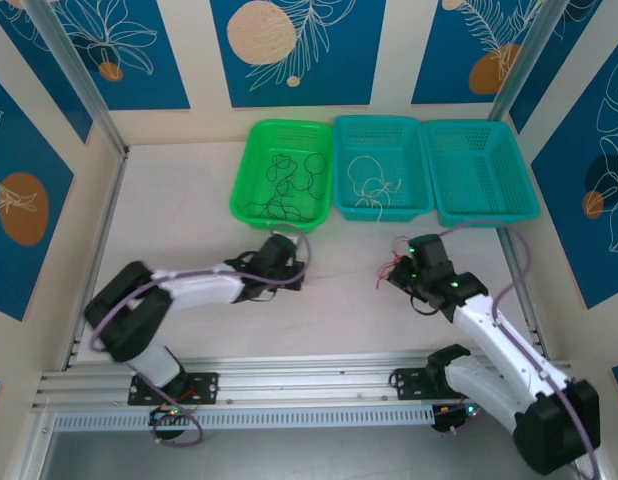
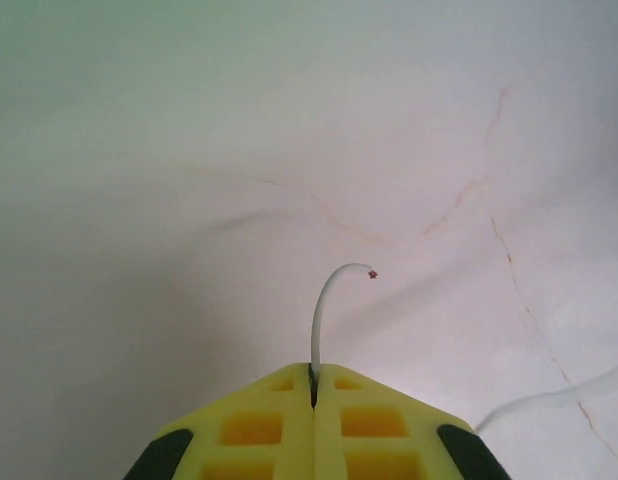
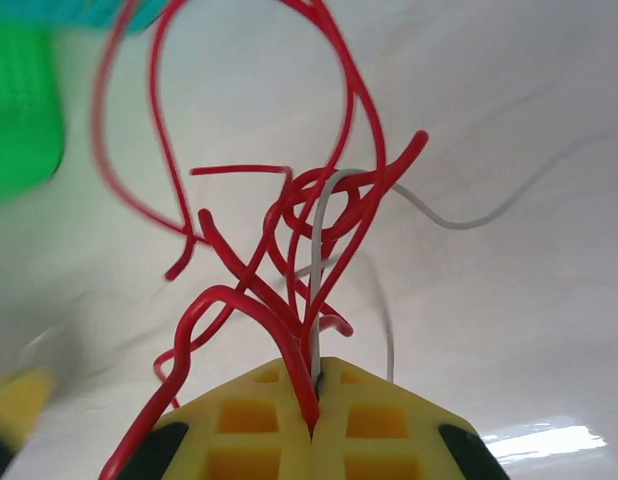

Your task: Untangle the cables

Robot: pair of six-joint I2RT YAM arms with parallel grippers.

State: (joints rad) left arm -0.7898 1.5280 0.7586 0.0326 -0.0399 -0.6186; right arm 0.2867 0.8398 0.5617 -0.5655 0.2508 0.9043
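I see my desk point(image 1: 189, 230) with baskets along its far edge. The green basket point(image 1: 244, 190) holds black cables point(image 1: 289, 180), and the teal basket point(image 1: 381, 122) beside it holds white cables point(image 1: 374, 182). My left tool point(image 1: 295, 272), near the green basket, is clamped on a white strand point(image 2: 324, 300). My right tool point(image 1: 396, 274), lifted, is clamped on a red tangle point(image 3: 289, 200) with a white cable point(image 3: 319, 260) through it.

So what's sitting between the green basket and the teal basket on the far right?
Another teal basket, holding thin white cables, as the top view shows.
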